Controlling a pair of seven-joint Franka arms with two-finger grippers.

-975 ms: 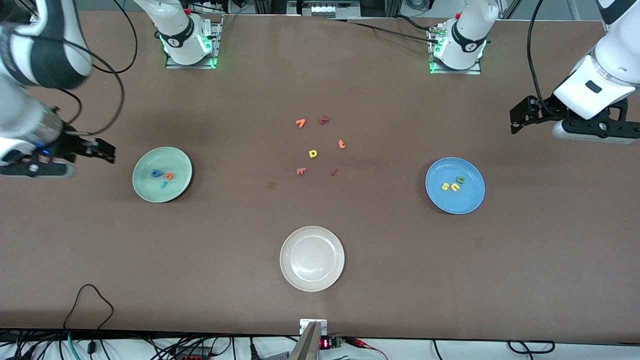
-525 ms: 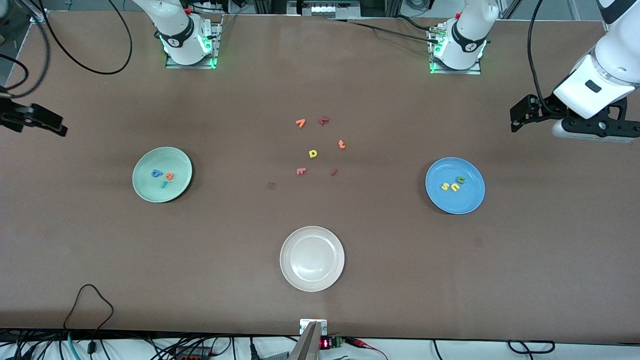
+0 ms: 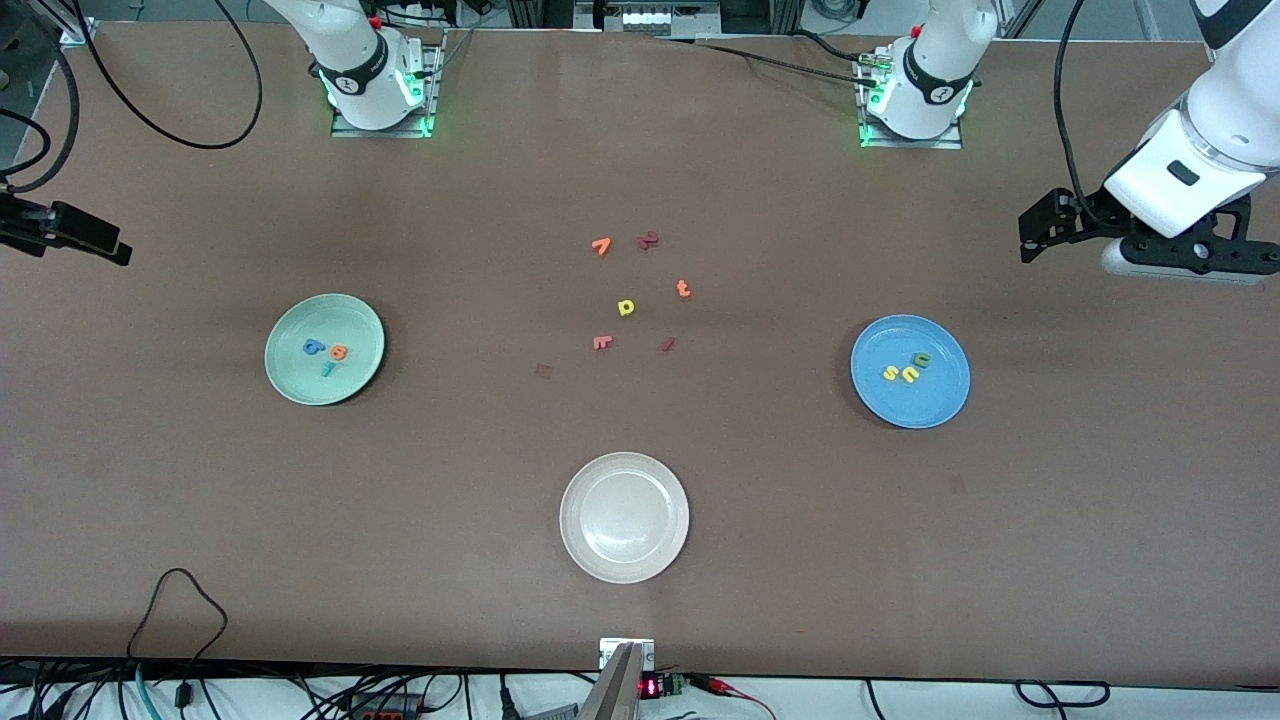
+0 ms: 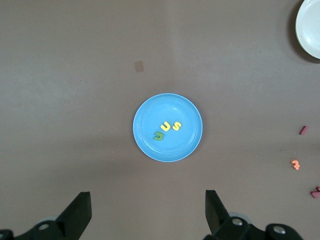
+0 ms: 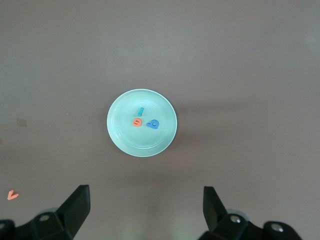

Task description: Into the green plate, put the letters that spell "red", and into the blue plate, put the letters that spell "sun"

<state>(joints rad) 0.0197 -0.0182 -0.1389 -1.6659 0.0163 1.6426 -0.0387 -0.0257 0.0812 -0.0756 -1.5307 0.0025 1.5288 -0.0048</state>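
Front view: the "red" letters [image 3: 326, 353] lie in the green plate [image 3: 290, 385], middle left; the "sun" letters [image 3: 906, 369] in the blue plate [image 3: 940, 405], middle right. Left gripper [image 4: 147, 212] and right gripper [image 5: 145, 210] hang spread and empty, each above its own plate.

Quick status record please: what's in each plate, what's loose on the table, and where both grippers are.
green plate: blue d, orange e, teal r
blue plate: yellow s, yellow u, green n
white plate: nothing in it
loose letters, table middle: yellow letter, orange t, four other orange and dark red pieces
left gripper: open, holding nothing, up high, blue plate in its wrist view
right gripper: open, holding nothing, up high, green plate in its wrist view
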